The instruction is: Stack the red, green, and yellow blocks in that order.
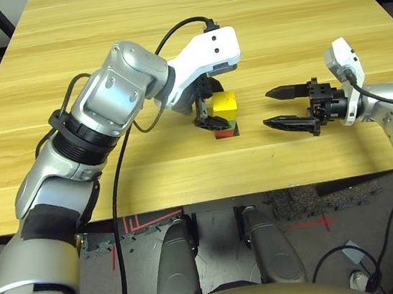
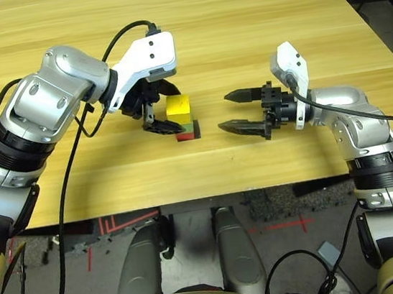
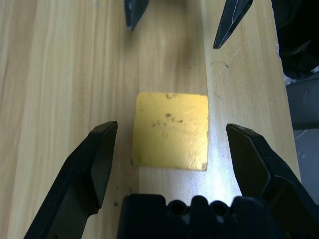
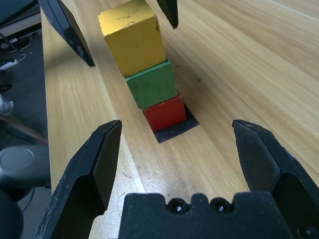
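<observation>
The three blocks stand as one tower on a flat black square marker [image 4: 178, 130]: red block [image 4: 165, 113] at the bottom, green block [image 4: 152, 84] on it, yellow block [image 4: 132, 40] on top. My left gripper [image 2: 166, 107] is open and straddles the yellow block [image 3: 172, 130], with a clear gap between each finger and the block's sides. My right gripper [image 1: 267, 109] is open a short way to the right of the tower, its fingertips pointing at it with nothing between them.
The tower stands near the front middle of the wooden table [image 1: 165, 20], a short way from the front edge [image 1: 211, 199]. A black cable [image 1: 116, 172] loops from my left arm over that edge. Wide bare wood lies behind the tower.
</observation>
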Available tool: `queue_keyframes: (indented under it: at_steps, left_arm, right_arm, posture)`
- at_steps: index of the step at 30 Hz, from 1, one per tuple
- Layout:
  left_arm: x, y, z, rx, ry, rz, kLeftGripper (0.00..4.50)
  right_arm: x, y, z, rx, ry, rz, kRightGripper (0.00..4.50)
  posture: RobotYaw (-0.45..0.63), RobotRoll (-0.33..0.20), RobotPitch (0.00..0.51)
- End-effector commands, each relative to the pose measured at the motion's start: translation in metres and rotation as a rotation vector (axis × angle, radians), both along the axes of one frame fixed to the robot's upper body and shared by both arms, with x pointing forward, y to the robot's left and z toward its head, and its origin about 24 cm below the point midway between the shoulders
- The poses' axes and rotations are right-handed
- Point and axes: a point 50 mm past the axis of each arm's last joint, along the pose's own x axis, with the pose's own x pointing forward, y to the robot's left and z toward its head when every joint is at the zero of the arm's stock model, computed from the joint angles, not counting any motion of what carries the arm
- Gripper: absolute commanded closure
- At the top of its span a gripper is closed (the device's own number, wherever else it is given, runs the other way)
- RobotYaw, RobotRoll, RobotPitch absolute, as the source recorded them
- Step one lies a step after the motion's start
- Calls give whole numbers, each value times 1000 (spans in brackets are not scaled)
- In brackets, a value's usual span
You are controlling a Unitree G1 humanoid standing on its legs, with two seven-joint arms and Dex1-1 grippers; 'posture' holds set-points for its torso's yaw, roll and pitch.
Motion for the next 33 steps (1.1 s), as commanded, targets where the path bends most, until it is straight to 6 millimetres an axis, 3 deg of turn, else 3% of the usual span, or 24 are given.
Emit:
queue_keyframes:
  at_steps: [1, 4, 8, 10, 13, 15, 20, 25, 29, 33]
  left_arm:
    - [-7, 16, 11, -55, 48, 27, 43]
    - [-11, 30, 27, -169, 112, 106, 43]
    - [-2, 49, 46, -343, 60, 277, 43]
    - [5, 57, 52, -451, 36, 376, 43]
    - [25, 84, 53, -673, -123, 619, 43]
    - [33, 101, 45, -795, -232, 759, 43]
    - [27, 163, -17, -987, -501, 1108, 43]
    - [9, 181, -65, -958, -597, 1218, 43]
    - [-3, 193, -86, -949, -627, 1246, 43]
    - [-3, 196, -93, -937, -637, 1235, 43]
  right_arm:
    - [1, -5, 8, -3, -16, 7, 0]
    - [4, -7, 14, 29, -24, 1, 0]
    - [15, -8, 27, 196, -22, -84, 0]
    - [22, -12, 32, 279, -19, -158, 0]
    - [37, -25, 34, 367, -71, -362, 0]
    - [44, -35, 33, 357, -129, -461, 0]
    - [53, -57, 12, 331, -285, -732, 0]
    - [50, -80, -5, 352, -351, -886, 0]
    - [40, -105, -16, 345, -357, -948, 0]
    - [31, -123, -23, 322, -358, -971, 0]
  posture:
    - [-11, 99, 211]
    - [3, 93, 212]
    - [27, 80, 216]
    - [43, 70, 219]
    - [55, 55, 220]
    - [60, 37, 224]
    - [73, 13, 228]
    - [83, -5, 226]
    - [82, -11, 232]
    - [60, -18, 240]
